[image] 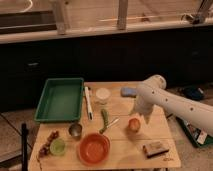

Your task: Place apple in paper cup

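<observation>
The apple [133,124], small and red-orange, rests on the wooden table [120,156] right of centre. My gripper [136,112] hangs at the end of the white arm that comes in from the right. It is just above the apple, close to its top. The paper cup [103,95], pale and round, stands upright towards the back of the table, left of and beyond the apple. Nothing is inside the cup as far as I can see.
A green tray [60,99] fills the back left. A white pen [89,103], a green vegetable [105,118], a metal cup [75,130], an orange bowl [94,148], a green cup [57,146], a blue sponge [128,91] and a brown bar [154,148] are spread around.
</observation>
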